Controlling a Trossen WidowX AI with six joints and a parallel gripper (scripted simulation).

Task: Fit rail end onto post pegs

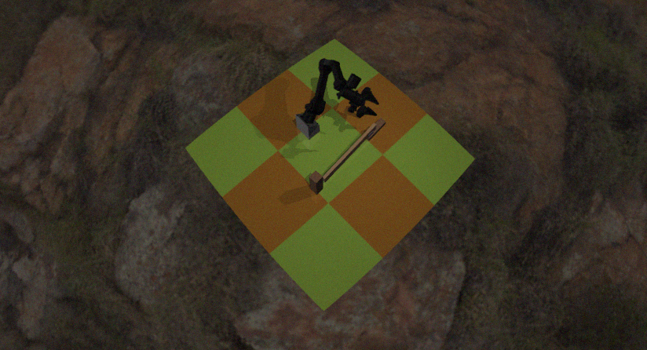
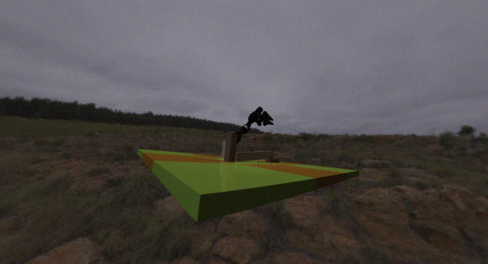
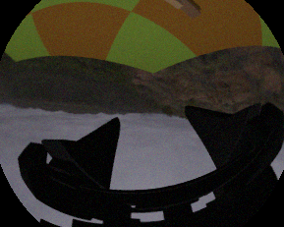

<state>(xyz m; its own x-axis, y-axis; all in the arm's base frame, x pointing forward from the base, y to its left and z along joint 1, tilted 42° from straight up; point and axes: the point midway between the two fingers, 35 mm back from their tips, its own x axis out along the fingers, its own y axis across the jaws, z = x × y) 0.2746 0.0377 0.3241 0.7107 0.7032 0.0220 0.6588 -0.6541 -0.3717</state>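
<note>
The long wooden rail (image 1: 348,154) (image 2: 252,155) runs from the footboard block (image 1: 381,122) (image 2: 275,160) to just in front of the wooden post (image 1: 316,183) (image 2: 230,148). Its far end is at the block's bracket; its near end is low beside the post's foot. The post stands upright. The pegs and the holes are too small or hidden to make out. My gripper (image 1: 376,109) (image 2: 272,121) (image 3: 152,115) is open and empty, high above the table at the footboard end, away from the rail. The wrist view shows the fingers wide apart, with a piece of wood at the top edge.
The arm's grey base block (image 1: 307,126) stands to the left of the rail in the top view. The checkered green and orange table (image 1: 323,266) (image 2: 238,182) (image 3: 84,28) has open edges all round. The post casts a shadow to its left.
</note>
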